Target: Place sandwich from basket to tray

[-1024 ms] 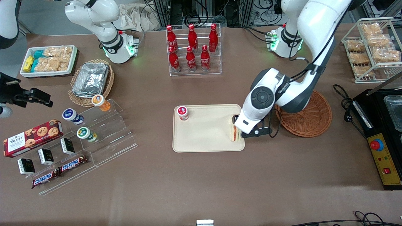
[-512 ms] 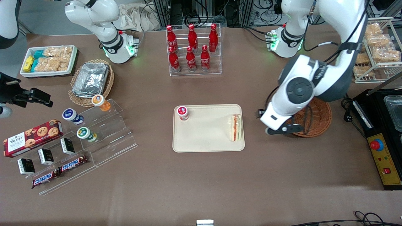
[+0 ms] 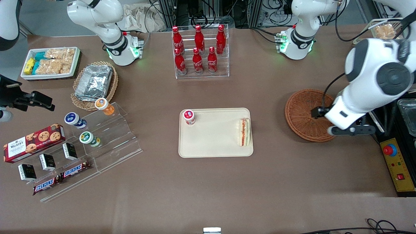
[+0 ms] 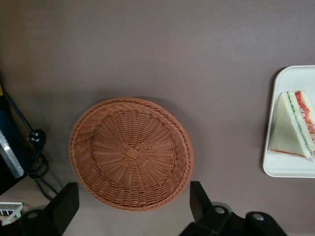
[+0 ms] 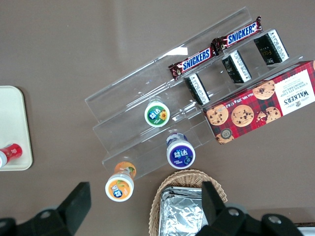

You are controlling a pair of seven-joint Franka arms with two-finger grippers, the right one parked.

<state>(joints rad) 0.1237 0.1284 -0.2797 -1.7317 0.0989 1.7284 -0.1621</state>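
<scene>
Sandwich: triangular wedge lying on the tray, against the rim at the working arm's end; red, orange and green filling edges face up in the front view. In the left wrist view the sandwich is cut off by the frame edge, as is the tray, of which only one end with two rounded corners shows.

Basket: round reddish-brown wicker, on the desk well apart from the tray, toward the working arm's end. Nothing lies in it; the wrist view shows the basket whole, with bare woven bottom.

Hand: over the basket's rim on the side away from the tray, raised above the desk. In the front view the arm's white body covers part of it. In the wrist view the hand shows two dark fingers spread wide apart, holding nothing; their bases run out of frame.

Small red-lidded cup: on the tray's corner toward the parked arm's end, label too small to read.
</scene>
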